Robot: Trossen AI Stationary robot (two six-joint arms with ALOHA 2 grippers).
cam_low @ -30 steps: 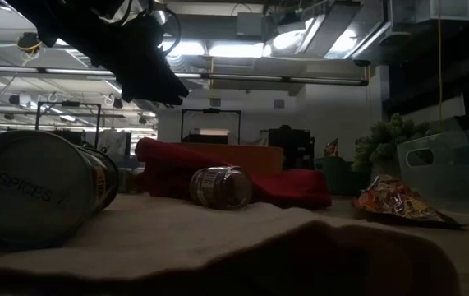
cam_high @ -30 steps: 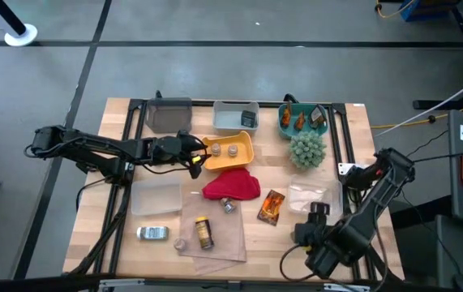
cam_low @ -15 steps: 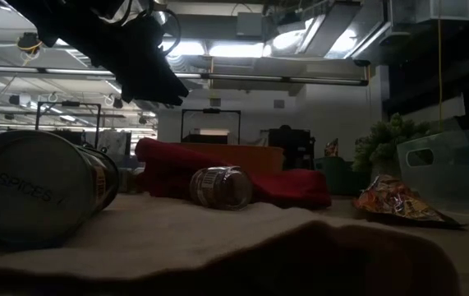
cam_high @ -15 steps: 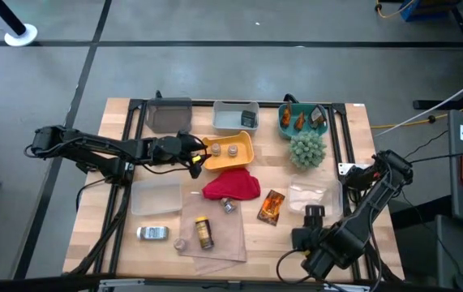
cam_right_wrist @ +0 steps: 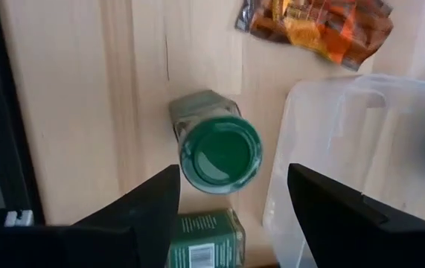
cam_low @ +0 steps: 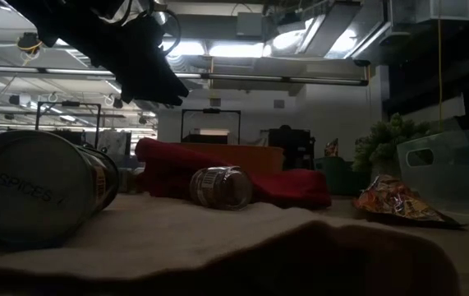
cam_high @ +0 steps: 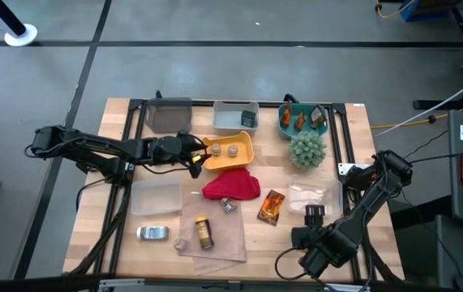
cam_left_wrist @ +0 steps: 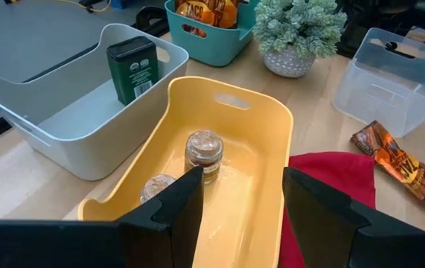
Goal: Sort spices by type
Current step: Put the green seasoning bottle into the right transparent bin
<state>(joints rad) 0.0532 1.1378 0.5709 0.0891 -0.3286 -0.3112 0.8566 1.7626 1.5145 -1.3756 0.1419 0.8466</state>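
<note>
Your left gripper [cam_left_wrist: 238,212] hangs open-fingered over the yellow bin [cam_left_wrist: 268,149], which holds two tan-topped pots [cam_left_wrist: 203,152]. Your right gripper [cam_right_wrist: 231,205] is spread wide above a green-lidded jar [cam_right_wrist: 219,152] standing just beside the clear bin [cam_right_wrist: 361,149].

Two small tan-topped pots [cam_left_wrist: 202,151] stand upright side by side in the yellow bin [cam_left_wrist: 272,171]. A dark tin [cam_left_wrist: 132,68] stands upright in the grey bin [cam_left_wrist: 56,104] next to it. Orange-brown sachets [cam_high: 299,120] fill the teal bin [cam_high: 283,128], and another sachet [cam_high: 272,205] lies flat on the tabletop [cam_high: 272,239] just beside the red cloth [cam_high: 233,185]. A yellow-capped brown bottle [cam_high: 204,232], a silver-capped jar [cam_high: 228,205] and a silver tin [cam_high: 152,234] lie on their sides. A green-lidded jar [cam_right_wrist: 219,151] stands upright beside a clear bin [cam_right_wrist: 361,179].
</note>
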